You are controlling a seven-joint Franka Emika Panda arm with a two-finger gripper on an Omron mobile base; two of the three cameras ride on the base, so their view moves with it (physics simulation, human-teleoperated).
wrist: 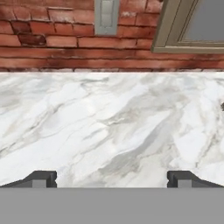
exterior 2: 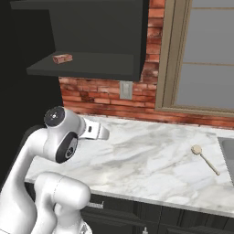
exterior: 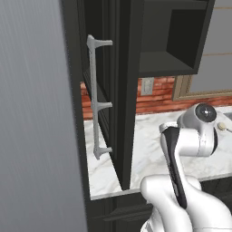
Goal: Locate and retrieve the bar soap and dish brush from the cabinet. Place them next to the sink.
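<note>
Hanging over bare marble, the gripper has its jaws spread wide with nothing between them; in the hand view its two dark fingertips stand far apart at the bottom edge, above the white, grey-veined countertop. That countertop runs back to a red brick wall, where a pale outlet plate is set into the bricks and the tan frame of a window begins just beside it.

From the right base view, the white arm is folded low at the counter's near left corner. Up on the wall, the cabinet stands open, matte black with a dark interior, and the bar soap, a small reddish-brown block, lies on its flat bottom panel near the back left. The dish brush lies flat on the marble well to the right, its round head toward the wall and its thin handle angled toward the sink, whose edge shows just beside it at the frame's right side.

In the left base view a tall black door edge with a long grey handle stands close to the camera, beside a grey brushed-metal panel.
</note>
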